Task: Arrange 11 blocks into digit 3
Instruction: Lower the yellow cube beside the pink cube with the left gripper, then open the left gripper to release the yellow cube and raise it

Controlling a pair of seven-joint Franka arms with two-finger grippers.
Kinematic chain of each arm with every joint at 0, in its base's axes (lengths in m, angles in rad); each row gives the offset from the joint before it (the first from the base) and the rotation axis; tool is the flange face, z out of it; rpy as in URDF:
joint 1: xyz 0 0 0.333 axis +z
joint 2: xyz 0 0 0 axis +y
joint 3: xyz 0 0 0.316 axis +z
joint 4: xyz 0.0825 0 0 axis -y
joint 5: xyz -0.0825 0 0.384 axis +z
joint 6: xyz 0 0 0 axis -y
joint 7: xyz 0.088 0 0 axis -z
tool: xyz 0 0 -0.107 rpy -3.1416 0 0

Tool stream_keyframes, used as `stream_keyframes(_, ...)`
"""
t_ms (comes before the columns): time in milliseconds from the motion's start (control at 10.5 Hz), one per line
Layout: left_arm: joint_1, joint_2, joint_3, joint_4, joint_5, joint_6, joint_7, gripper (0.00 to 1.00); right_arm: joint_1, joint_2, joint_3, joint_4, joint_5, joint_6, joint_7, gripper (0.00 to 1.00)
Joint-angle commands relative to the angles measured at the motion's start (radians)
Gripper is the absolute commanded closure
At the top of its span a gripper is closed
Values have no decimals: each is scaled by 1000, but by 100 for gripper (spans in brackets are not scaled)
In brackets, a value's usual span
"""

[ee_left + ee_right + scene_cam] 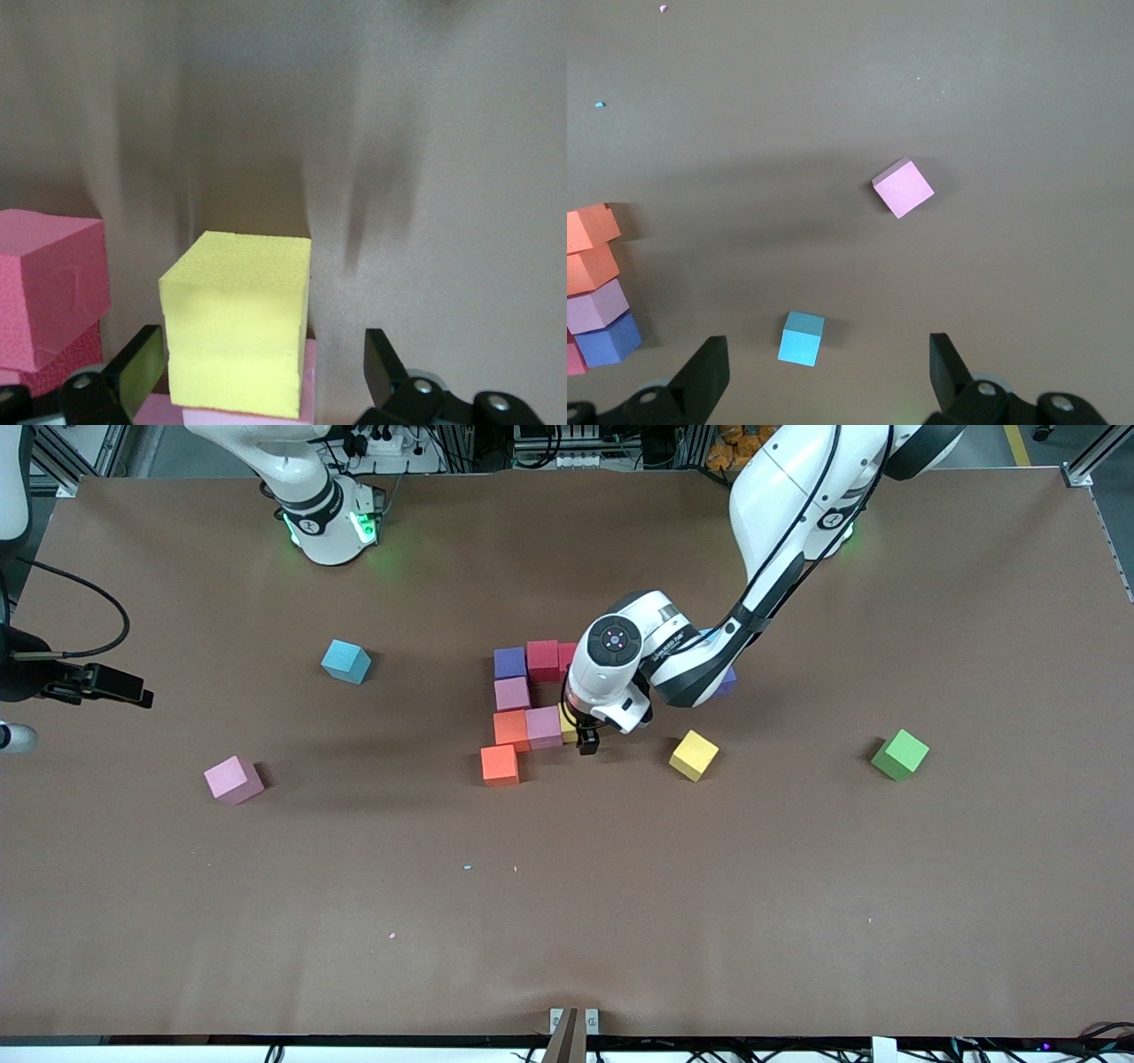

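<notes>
Brown tabletop (266, 886) shows a partial digit; left gripper (588, 742) released over a placed yellow block (239, 323), right gripper (824, 372) waits open, loose blocks remain.

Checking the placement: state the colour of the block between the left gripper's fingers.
Yellow block, clearest in the left wrist view.

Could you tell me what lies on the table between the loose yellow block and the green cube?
Nothing: in the front view the stretch of table between the yellow block and the green cube is bare.
</notes>
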Motion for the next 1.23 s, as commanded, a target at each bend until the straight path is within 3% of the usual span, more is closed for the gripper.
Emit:
stream_keyframes(0,4,-64,-3,-14,9,-59,-33,0,-12,-3,5,3,19,-11,-3,0)
stream_keyframes(380,13,-125,-9,-10,-22,-122,-26,0,-12,-3,5,3,19,-11,-3,0)
stream_keyframes(1139,231,-139,-2,1,-3,-145,285,0,-13,-3,5,6,16,-34,-3,0)
